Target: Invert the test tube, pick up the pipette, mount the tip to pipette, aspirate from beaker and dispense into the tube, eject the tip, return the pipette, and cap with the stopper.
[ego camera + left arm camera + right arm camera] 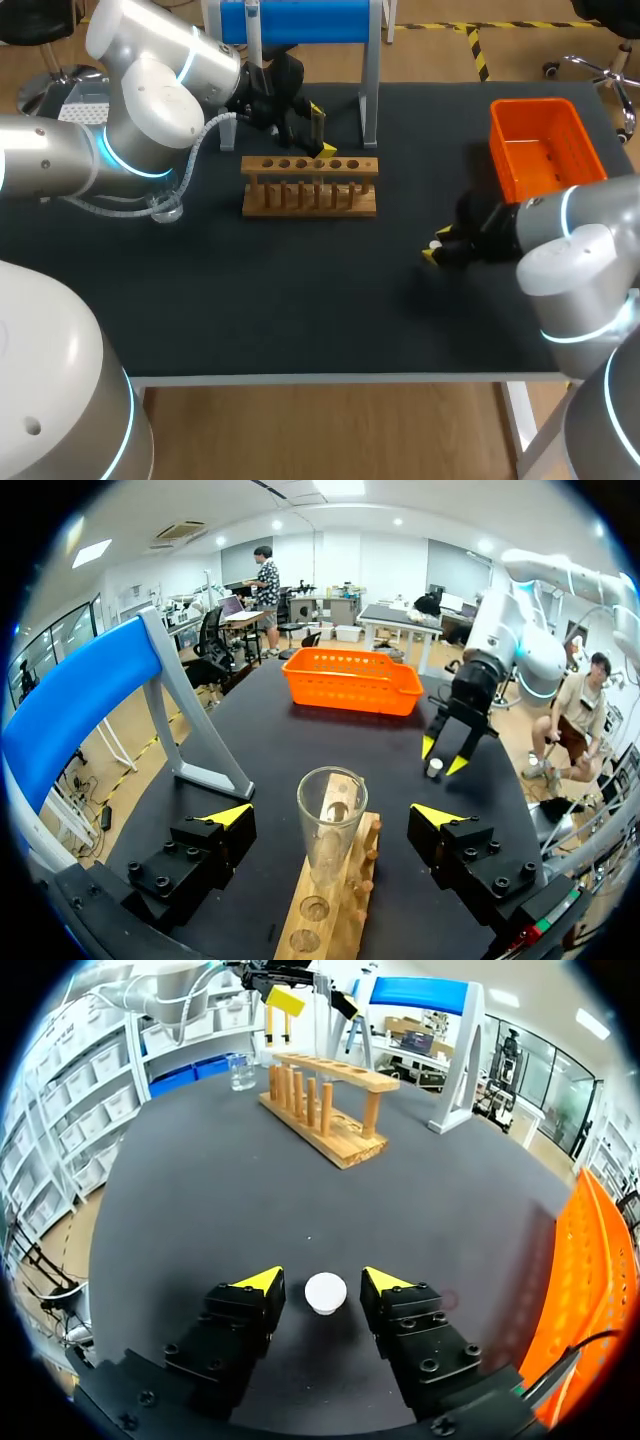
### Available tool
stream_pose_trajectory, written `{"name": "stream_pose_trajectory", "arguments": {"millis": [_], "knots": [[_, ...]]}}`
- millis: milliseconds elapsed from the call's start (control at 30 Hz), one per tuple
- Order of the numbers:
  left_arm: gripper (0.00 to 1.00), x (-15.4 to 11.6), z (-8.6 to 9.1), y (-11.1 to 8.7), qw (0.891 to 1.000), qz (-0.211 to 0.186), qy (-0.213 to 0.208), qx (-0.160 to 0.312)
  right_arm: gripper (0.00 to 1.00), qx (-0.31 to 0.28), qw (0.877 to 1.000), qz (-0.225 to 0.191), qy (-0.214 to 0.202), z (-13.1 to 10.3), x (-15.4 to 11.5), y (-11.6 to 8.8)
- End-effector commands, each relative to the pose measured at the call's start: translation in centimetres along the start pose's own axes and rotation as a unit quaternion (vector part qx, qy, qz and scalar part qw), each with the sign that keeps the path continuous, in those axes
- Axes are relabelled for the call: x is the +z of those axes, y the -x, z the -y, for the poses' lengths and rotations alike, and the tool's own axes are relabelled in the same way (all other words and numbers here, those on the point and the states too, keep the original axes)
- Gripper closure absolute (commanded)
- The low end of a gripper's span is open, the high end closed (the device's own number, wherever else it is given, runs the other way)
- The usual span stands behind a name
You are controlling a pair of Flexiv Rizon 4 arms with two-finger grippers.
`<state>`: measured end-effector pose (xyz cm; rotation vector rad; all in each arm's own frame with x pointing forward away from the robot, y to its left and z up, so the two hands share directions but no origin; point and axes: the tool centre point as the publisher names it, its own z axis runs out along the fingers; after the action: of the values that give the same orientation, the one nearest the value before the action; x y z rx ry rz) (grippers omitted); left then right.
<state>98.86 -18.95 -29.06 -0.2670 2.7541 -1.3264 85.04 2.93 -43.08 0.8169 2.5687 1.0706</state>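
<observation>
The rack (pixel 310 186) sits on the surface (pixel 300 310), toward the back. The tube (pixel 331 825) stands in it, between the left gripper's (pixel 333 815) fingers. The beaker (pixel 167 208) is left of the rack, and the basket (pixel 545 148) is far right. In front of the basket, the stopper (pixel 325 1292) lies between the right gripper's (pixel 322 1280) fingers, touching neither.

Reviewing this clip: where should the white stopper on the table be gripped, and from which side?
By its round side wall, from above, I'd judge. The white stopper lies low on the table, broad face up, so only its sides offer opposing surfaces; the right gripper has open fingers flanking it.
</observation>
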Motion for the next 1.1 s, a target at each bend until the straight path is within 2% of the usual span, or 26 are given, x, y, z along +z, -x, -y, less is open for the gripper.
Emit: {"name": "stream_pose_trajectory", "arguments": {"millis": [33,833,1100], "knots": [[0.0,-0.01,0.08,0.12,1.0,-0.002,0.003,-0.001,0.51,-0.001,1.0,0.002,-0.003,-0.01,0.25,-0.13],[0.0,-0.01,0.08,0.12,1.0,-0.002,0.003,-0.001,0.55,0.001,1.0,0.01,-0.012,0.1,0.77,0.04],[0.0,-0.01,0.08,0.12,1.0,-0.002,0.003,-0.001,0.63,0.004,1.0,0.011,-0.013,0.11,0.76,0.08]]}}
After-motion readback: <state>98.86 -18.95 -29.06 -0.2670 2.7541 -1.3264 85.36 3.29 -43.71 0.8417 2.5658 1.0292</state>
